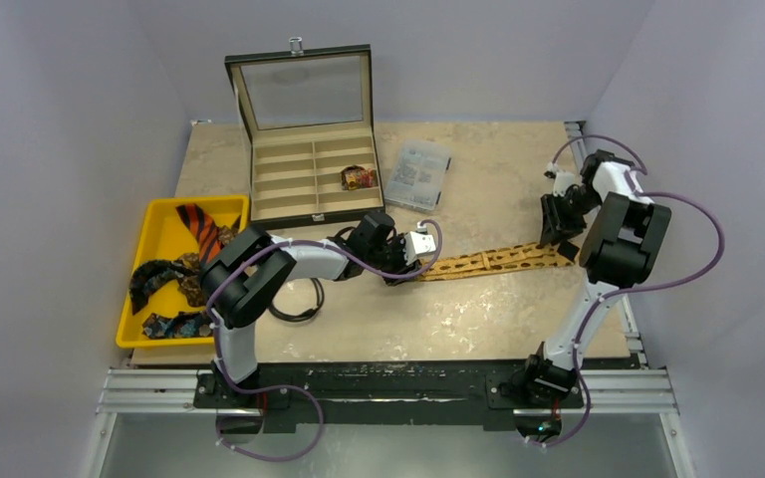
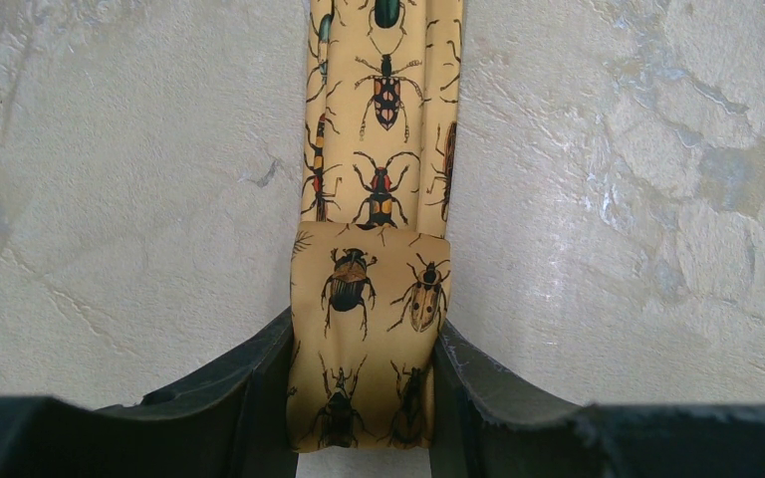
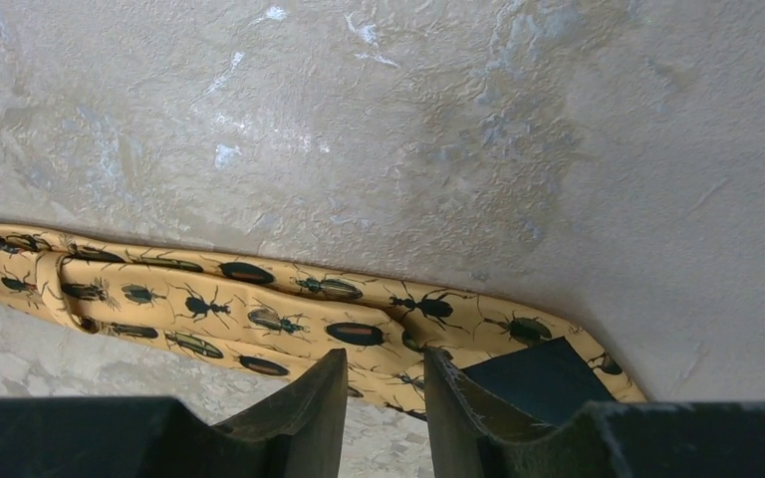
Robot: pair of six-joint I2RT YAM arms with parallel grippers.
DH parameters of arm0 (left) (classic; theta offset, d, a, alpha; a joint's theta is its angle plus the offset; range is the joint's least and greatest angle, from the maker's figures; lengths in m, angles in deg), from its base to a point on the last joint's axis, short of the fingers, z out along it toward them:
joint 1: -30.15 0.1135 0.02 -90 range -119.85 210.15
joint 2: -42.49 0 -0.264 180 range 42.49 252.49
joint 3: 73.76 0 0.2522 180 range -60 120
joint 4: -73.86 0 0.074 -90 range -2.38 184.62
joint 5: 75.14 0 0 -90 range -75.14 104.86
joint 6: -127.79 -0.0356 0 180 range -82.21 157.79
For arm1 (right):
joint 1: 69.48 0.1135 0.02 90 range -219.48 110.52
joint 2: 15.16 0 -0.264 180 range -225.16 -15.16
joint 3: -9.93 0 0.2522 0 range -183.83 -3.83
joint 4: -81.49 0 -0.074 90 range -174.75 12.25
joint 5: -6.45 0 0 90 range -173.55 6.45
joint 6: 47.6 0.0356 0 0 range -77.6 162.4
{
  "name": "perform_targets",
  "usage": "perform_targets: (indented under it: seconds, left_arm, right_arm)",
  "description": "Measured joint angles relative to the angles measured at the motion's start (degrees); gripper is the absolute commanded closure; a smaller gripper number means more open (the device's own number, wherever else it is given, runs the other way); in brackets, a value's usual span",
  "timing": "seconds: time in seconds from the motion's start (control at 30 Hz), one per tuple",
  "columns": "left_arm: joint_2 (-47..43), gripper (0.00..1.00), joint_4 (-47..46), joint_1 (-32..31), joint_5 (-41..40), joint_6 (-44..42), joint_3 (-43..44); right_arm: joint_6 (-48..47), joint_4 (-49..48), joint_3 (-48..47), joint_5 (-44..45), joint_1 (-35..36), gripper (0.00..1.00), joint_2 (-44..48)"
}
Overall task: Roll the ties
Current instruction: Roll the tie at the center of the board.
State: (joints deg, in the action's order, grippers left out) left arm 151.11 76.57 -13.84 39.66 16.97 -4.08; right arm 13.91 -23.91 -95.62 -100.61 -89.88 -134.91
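Seen from above: tan-gold tie [image 1: 488, 261] with a beetle print, stretched flat on the table just in front of the compartment box [image 1: 314, 215] and running off to its right. End nearer the box turned into a small roll, clamped between the fingers of the left gripper [image 2: 362, 337]. Right gripper [image 3: 385, 370] over the far end, well right of the box, fingers slightly parted, nothing between them. Probably light, limp, slick fabric; best pinched across the roll's sides and pulled taut against unwinding.
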Motion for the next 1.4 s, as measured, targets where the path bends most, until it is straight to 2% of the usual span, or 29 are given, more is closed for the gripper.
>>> perform_targets:
  seconds: [0.17,0.27,0.3,0.5,0.67,0.93,1.23,1.4]
  left_arm:
    - [0.0,0.83,0.2,0.0,0.0,0.0,0.1]
    - [0.0,0.83,0.2,0.0,0.0,0.0,0.1]
    - [0.0,0.83,0.2,0.0,0.0,0.0,0.1]
    - [0.1,0.83,0.4,0.0,0.0,0.2,0.2]
    - [0.1,0.83,0.6,0.0,-0.1,0.2,0.5]
    - [0.1,0.83,0.6,0.0,-0.1,0.2,0.5]
    - [0.1,0.83,0.6,0.0,-0.2,0.2,0.5]
    - [0.2,0.83,0.6,0.0,-0.2,0.2,0.5]
  right_arm:
    - [0.0,-1.4,1.1,1.5,0.9,0.64,2.0]
    - [0.2,-2.2,1.5,2.7,1.5,0.57,2.0]
    - [0.3,-2.5,1.7,3.0,1.7,0.58,2.0]
    - [0.4,-4.0,3.9,4.6,2.7,0.76,2.0]
    - [0.3,-4.6,5.0,5.4,3.5,0.99,2.0]
    - [-0.2,-3.7,4.9,5.5,3.5,1.0,3.1]
    - [-1.7,-1.1,5.5,6.2,1.0,1.0,9.4]
    - [-1.7,-2.1,8.0,7.5,0.4,1.0,9.0]
